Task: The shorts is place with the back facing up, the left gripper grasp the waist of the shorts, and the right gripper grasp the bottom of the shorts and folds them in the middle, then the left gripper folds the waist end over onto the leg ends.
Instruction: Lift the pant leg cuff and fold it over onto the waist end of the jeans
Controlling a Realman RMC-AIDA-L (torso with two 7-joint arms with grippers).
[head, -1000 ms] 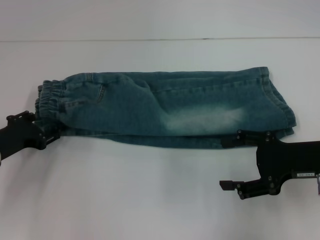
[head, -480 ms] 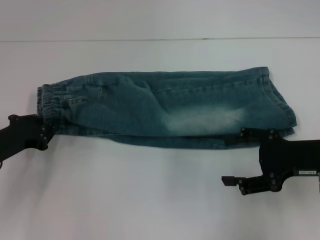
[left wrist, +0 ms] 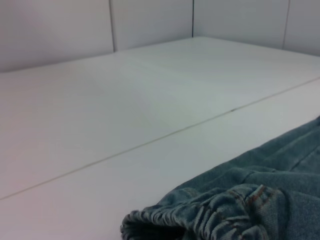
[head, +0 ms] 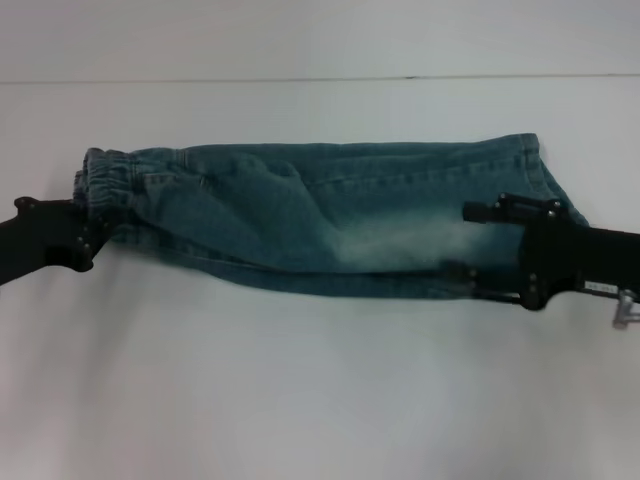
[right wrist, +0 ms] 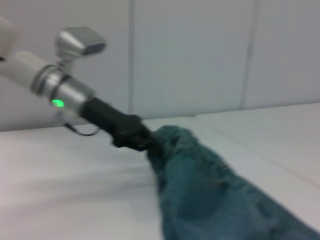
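The blue denim shorts (head: pixel 320 215) lie folded lengthwise across the white table, elastic waist on the left and leg ends on the right. My left gripper (head: pixel 95 238) is shut on the near corner of the waist, which is bunched up. The right wrist view shows that same left gripper (right wrist: pixel 135 137) pinching the raised waist end of the shorts (right wrist: pixel 210 200). My right gripper (head: pixel 480 248) hovers over the leg ends, open, with one finger above the pale faded patch and the other at the near edge. In the left wrist view the gathered waistband (left wrist: pixel 220 215) is at the bottom middle.
A thin seam (head: pixel 300 79) crosses the white table (head: pixel 300 380) behind the shorts. Pale wall panels (right wrist: pixel 200 50) rise beyond the table's far side.
My right gripper has moved from the bare table in front of the shorts up onto the leg ends. The left gripper shifted slightly away from me, bunching the waist.
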